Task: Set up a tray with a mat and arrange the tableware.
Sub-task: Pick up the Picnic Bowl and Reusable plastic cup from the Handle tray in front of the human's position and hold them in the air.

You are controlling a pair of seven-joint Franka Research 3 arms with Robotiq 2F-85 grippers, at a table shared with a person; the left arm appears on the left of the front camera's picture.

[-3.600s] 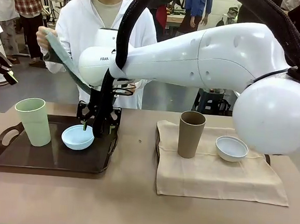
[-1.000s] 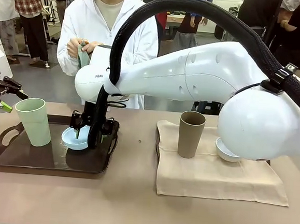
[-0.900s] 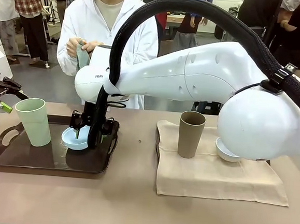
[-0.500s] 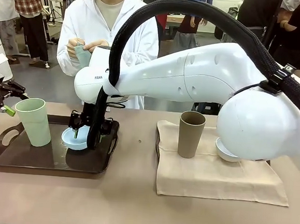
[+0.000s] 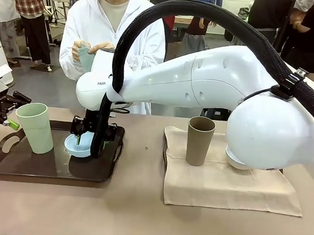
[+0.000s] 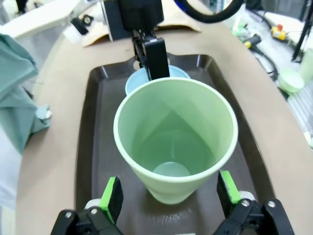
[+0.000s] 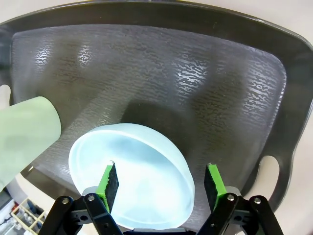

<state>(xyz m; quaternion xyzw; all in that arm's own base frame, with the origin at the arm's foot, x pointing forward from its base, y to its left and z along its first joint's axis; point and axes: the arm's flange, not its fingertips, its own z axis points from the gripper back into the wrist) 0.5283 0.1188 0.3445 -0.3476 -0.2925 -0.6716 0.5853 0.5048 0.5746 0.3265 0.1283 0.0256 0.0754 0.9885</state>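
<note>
- The right gripper, on the arm reaching across the middle to the left-hand tray, points down with its jaws spread wide and nothing held; the light blue bowl lies directly beneath it, a little right of the tray's middle.
- The relation that matters: the jaws straddle the bowl's rim, one pad over the hollow and the other just outside the wall; closing from here would, I judge, pinch that wall; whether either pad touches it I cannot tell.
- The left gripper is likewise spread and empty; the pale green tumbler stands upright at the tray's left end, mouth up, straight ahead between the fingers, with neither pad touching its wall.
- Each arm is thus nearest its own piece; the tray floor is bare, with no mat on it.
- At the far side the person's hands hold a folded teal cloth; on the right, a brown tumbler and a whitish bowl stand on a beige mat.
</note>
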